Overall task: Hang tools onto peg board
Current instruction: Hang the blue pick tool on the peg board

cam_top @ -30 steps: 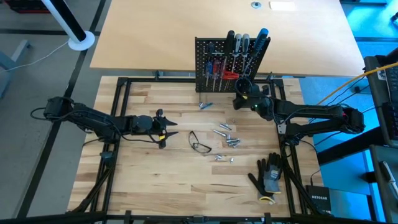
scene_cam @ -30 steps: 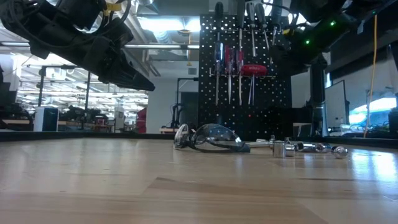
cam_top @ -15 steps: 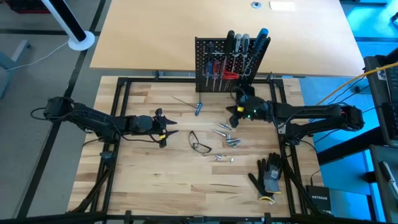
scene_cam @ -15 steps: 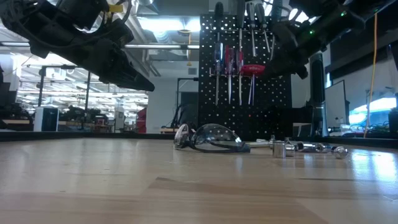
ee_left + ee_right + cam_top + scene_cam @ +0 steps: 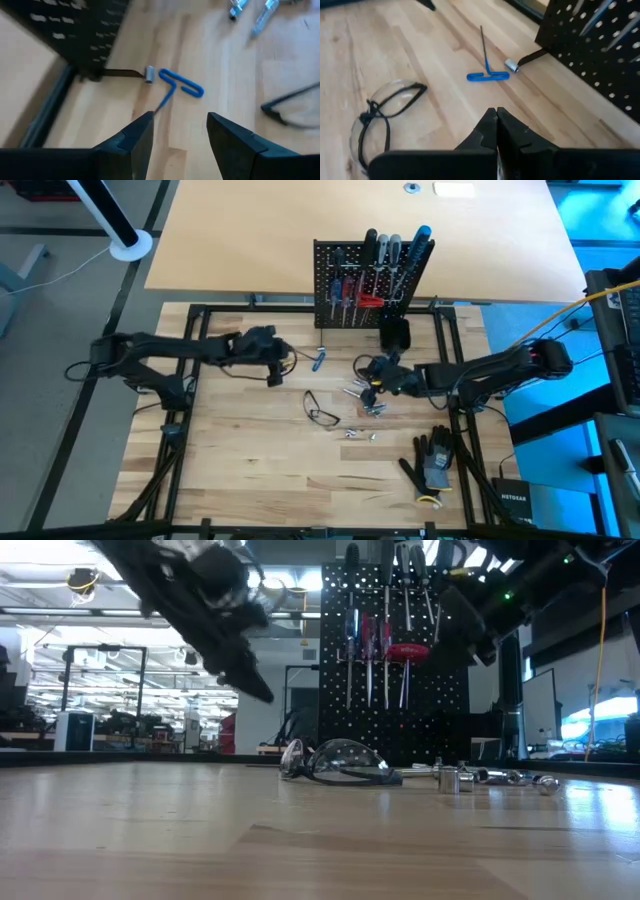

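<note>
Two grippers hang over the worktop [image 5: 240, 470]: the right gripper [image 5: 366, 388], fingers pressed together and empty, above the sockets [image 5: 368, 402] beside the safety glasses [image 5: 321, 411]. The left gripper [image 5: 277, 369], fingers spread, hovers near a blue T-handle key [image 5: 318, 358]. Beyond stands the peg board [image 5: 345, 315] with screwdrivers [image 5: 385, 265] hung on it.

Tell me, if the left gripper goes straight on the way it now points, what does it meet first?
Probably the blue hex key. In the left wrist view it lies on the table just ahead of the open left gripper, its thin shaft reaching toward the gap between the fingers. The peg board stands off to one side. Depth is uncertain.
</note>
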